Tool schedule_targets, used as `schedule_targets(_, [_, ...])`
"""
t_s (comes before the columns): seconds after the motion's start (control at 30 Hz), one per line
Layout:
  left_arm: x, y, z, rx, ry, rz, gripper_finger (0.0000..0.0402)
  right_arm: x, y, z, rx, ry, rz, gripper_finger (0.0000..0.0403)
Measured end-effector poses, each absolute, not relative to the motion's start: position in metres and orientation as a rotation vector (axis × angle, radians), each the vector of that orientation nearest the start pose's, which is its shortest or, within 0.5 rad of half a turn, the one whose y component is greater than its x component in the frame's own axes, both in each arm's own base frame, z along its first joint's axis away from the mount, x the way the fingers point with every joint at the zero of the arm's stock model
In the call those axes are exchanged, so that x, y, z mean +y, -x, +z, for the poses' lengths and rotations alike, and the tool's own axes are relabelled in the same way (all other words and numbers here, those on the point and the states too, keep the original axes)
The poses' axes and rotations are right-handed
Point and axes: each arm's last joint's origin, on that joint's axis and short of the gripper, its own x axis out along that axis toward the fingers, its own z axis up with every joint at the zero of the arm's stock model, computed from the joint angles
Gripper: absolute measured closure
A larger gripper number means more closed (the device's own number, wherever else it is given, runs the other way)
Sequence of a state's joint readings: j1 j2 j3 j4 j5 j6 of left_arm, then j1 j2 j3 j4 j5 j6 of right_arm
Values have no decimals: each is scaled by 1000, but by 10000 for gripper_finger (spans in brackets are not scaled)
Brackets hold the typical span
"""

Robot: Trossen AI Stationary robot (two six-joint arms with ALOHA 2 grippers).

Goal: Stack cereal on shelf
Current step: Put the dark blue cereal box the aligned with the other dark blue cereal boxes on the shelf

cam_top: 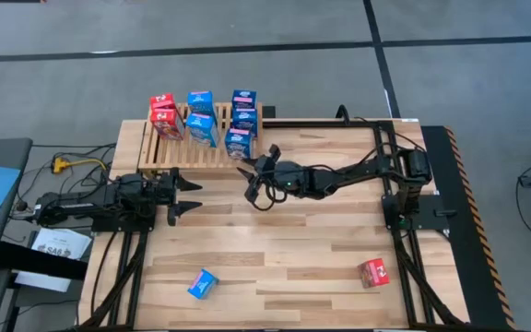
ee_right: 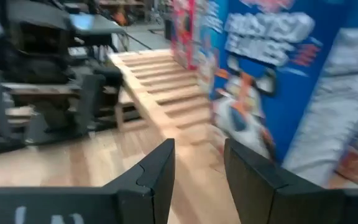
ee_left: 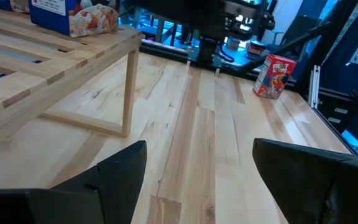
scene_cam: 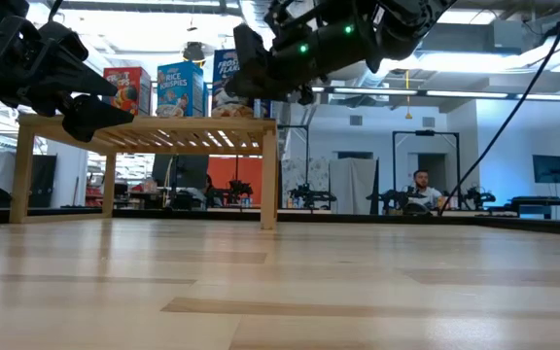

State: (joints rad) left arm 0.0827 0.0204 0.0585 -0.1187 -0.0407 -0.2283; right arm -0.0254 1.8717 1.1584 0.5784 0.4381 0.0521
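Observation:
The shelf [cam_top: 178,152], a low light-wood slatted rack, stands at the table's far left. Several cereal boxes stand on its slats: red ones [cam_top: 162,115] at the left, blue ones [cam_top: 201,118] in the middle and blue ones [cam_top: 241,124] at the right end. My right gripper [cam_top: 247,171] hovers at shelf-top height by the shelf's near right corner, its fingers [ee_right: 160,168] narrowly open with nothing between them. A blue Frosted Flakes box [ee_right: 260,81] stands just ahead of it. My left gripper [cam_top: 187,198] waits open near the shelf's near edge, holding nothing.
A blue box [cam_top: 203,284] lies on the table near the front edge, left of centre. A red box [cam_top: 373,273] stands at the near right. The plank tabletop between them and the shelf is bare. Black frame rails [cam_top: 404,184] run along the table's right side.

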Motion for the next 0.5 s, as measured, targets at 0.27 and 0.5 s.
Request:
schedule_targets(0.27, [9,-95,170,66,230,132,118,4,-419,238,74,16,-386,239])
schedule_targets(0.5, [9,-95,170,67,230,132,118,8,-433,284,171,97,-364,239])
